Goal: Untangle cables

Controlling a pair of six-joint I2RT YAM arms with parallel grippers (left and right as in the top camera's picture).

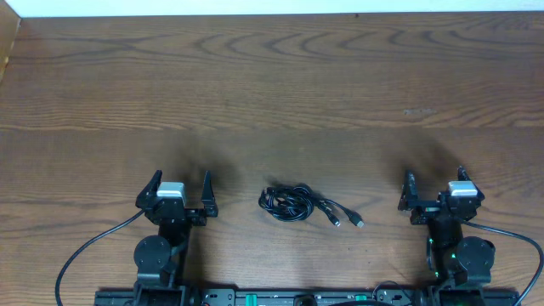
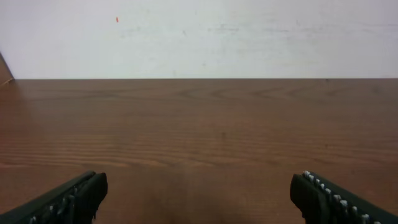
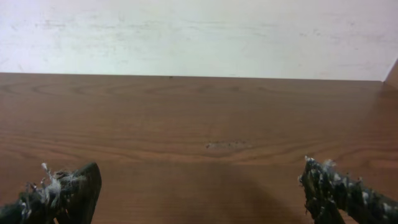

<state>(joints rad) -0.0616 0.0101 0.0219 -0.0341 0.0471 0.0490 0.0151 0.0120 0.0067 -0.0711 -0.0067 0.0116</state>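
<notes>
Overhead view: the cables (image 1: 293, 204) lie bunched in a small knot on the table (image 1: 272, 85), near its front edge and roughly midway between the two arms. Two plug ends (image 1: 348, 221) trail out of the bunch toward the right arm. The left gripper (image 1: 182, 178) and the right gripper (image 1: 435, 180) sit well apart from the bunch, one on each side, both pointing toward the far edge of the table. Neither touches a cord.

Jaw state: both pairs stand wide and hold nothing. In each wrist view, bare wood shows between the fingertips, and the cables do not appear in either view because they lie off to the side of each gripper.

Assessment: this layout places the knot within likely reach of both arms, so each could take a separate strand. The free plug ends appear to offer the right gripper the easiest first grasp. No untangling has been done.
</notes>
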